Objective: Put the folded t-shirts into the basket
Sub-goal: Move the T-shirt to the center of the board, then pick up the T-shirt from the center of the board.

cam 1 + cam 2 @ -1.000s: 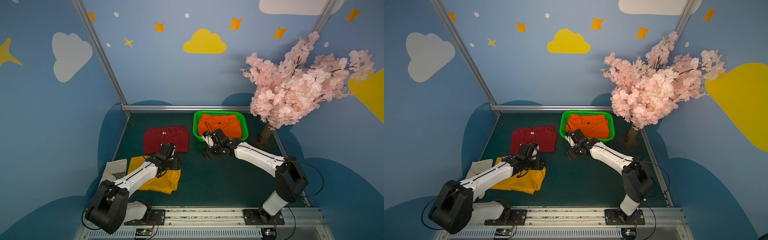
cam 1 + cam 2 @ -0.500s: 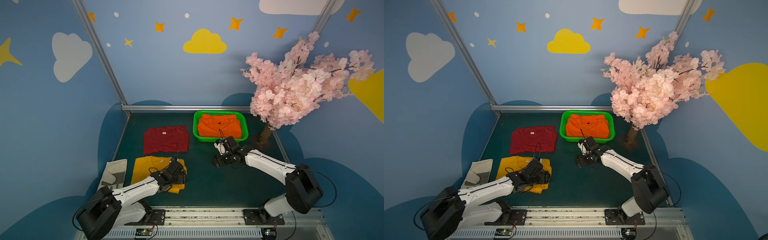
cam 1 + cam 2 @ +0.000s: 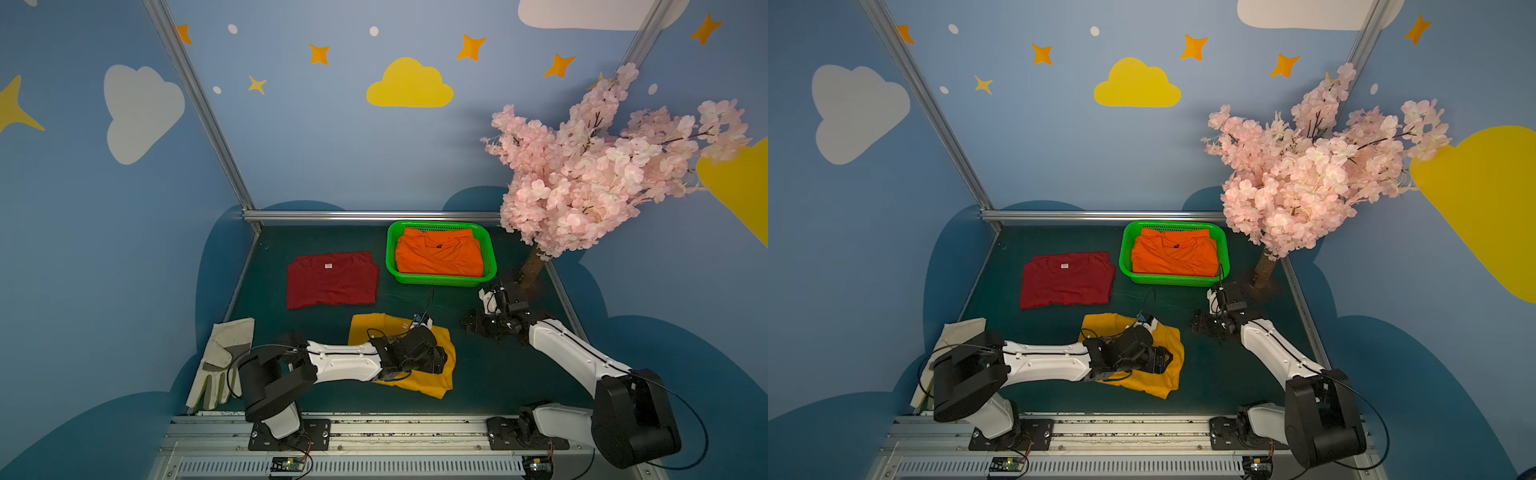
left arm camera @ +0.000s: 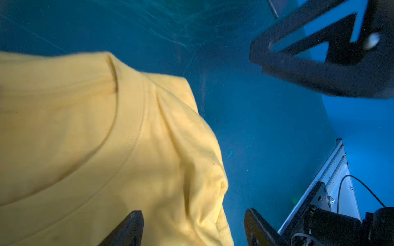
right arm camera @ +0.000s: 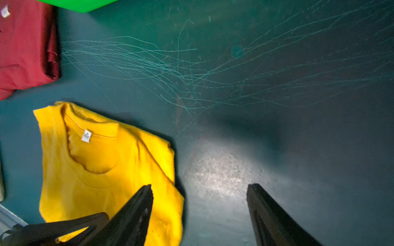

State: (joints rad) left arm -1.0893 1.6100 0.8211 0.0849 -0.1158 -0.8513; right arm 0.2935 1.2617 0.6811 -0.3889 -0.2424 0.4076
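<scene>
The green basket (image 3: 440, 281) stands upright toward the back, with perforated sides and a rounded rim. The orange t-shirt (image 3: 438, 259) lies folded inside it and nearly fills it (collar toward the rear wall). Just left of the basket the dark red t-shirt (image 3: 332, 280) lies flat, its white neck label showing. Nearer the front, apart from both, the mustard yellow t-shirt (image 3: 365, 326) lies folded, skewed and slightly rumpled.

We see the yellow tee (image 4: 85, 149) lying on the teal table (image 4: 266, 138), its ribbed collar showing. Our left gripper (image 4: 194, 228) has its jaws wide apart: one finger (image 4: 132, 225) over the cloth, the other over bare table just past the tee's edge. A black frame (image 4: 319, 70) hangs beyond; a rail (image 4: 315, 181) runs alongside.
</scene>
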